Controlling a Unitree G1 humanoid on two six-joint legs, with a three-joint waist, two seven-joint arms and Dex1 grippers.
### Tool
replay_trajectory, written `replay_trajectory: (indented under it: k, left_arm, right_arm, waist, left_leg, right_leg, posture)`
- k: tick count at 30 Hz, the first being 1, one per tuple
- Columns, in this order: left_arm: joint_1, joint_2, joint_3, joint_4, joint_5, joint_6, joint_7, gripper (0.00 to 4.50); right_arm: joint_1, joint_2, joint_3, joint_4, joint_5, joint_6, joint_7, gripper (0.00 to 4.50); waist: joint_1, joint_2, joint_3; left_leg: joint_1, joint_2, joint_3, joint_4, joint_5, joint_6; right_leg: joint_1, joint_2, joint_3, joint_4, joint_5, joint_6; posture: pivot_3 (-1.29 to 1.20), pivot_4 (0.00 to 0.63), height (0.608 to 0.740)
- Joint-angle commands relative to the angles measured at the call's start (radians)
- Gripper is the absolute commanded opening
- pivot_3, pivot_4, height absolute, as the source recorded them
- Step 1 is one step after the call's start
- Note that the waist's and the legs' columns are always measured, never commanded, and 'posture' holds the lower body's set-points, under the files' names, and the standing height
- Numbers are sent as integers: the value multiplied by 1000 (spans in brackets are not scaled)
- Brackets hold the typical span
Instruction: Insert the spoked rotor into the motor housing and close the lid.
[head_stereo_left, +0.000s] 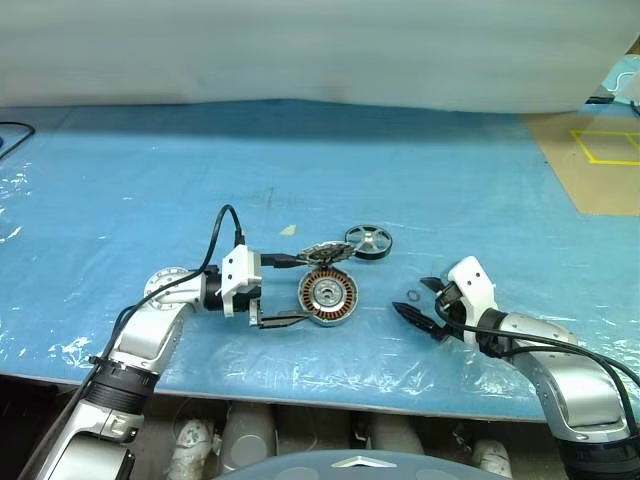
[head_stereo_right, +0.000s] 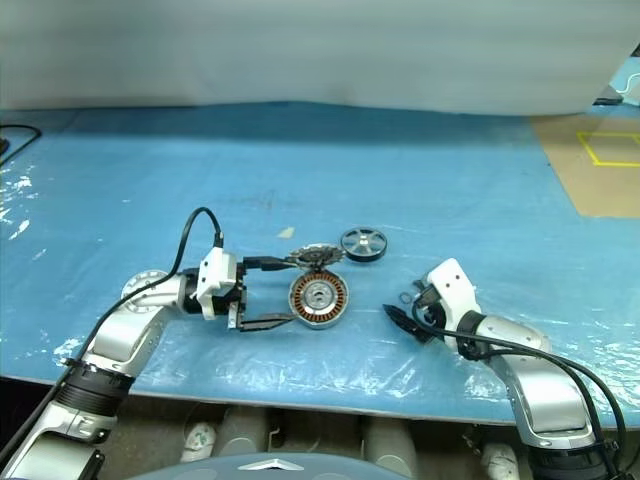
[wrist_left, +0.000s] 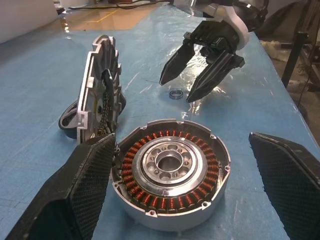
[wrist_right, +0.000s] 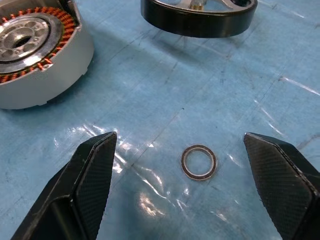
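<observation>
On the blue-covered table (head_stereo_left: 120, 180), nearest the robot, the right gripper (head_stereo_left: 425, 305) hangs spread wide and empty, a small metal ring (wrist_right: 199, 162) lying between its fingers. At about nine o'clock from it, the left gripper (head_stereo_left: 290, 290) is also wide open, holding nothing, its fingers on either side of the motor housing (head_stereo_left: 328, 298), which lies flat with copper windings up. The lid (head_stereo_left: 326, 250) leans tilted at the housing's twelve o'clock edge. Farthest, at one o'clock from the housing, the spoked rotor (head_stereo_left: 368, 241) rests flat.
</observation>
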Motion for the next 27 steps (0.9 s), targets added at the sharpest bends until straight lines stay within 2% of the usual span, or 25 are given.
replay_trajectory:
  k: [1, 16, 19, 27]
  left_arm:
    - [-10, -1, -11, 4, 16, -18, -2, 4500]
    - [-6, 14, -3, -17, 10, -3, 1, 4500]
    - [-8, 17, -2, -22, 11, 1, 6, 4500]
    - [-12, 26, -1, -43, 8, 23, 14, 4500]
  right_arm:
    - [2, -20, -21, 25, 2, -41, -16, 4223]
    - [50, -61, 25, 69, -3, -104, -15, 4223]
    - [48, -68, 39, 78, -15, -123, -13, 3617]
    - [40, -75, 53, 106, -25, -157, -19, 805]
  waist:
    - [0, 0, 0]
    - [1, 0, 0]
    - [1, 0, 0]
    - [0, 0, 0]
  left_leg:
    - [0, 0, 0, 0, 0, 0]
    - [1, 0, 0, 0, 0, 0]
    - [2, 0, 0, 0, 0, 0]
    - [4, 0, -1, 0, 0, 0]
  right_leg:
    - [0, 0, 0, 0, 0, 0]
    - [2, 0, 0, 0, 0, 0]
    - [3, 0, 0, 0, 0, 0]
    - [5, 0, 0, 0, 0, 0]
  posture:
    - [0, 150, 740]
    - [0, 150, 740]
    - [0, 150, 740]
    - [0, 150, 740]
